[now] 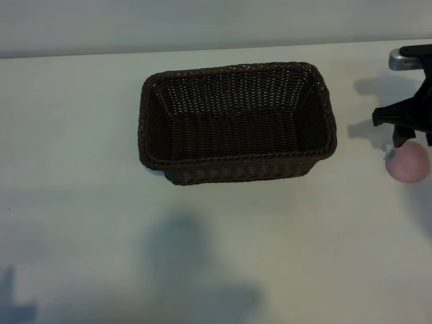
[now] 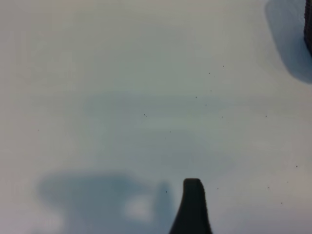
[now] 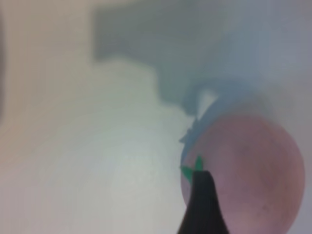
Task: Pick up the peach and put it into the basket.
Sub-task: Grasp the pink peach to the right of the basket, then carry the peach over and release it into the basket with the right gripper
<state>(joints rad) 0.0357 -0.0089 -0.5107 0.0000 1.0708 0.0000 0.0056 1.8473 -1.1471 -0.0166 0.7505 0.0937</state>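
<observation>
My right gripper (image 1: 410, 138) is spread wide and holds nothing; one fingertip (image 3: 202, 204) sits against the peach (image 1: 408, 162), which lies on the table (image 1: 81, 202), right of the basket (image 1: 236, 123).

My left gripper is open, empty.

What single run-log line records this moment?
phase: reach | right gripper: open, above peach | peach: on table, right of basket | basket: empty
</observation>
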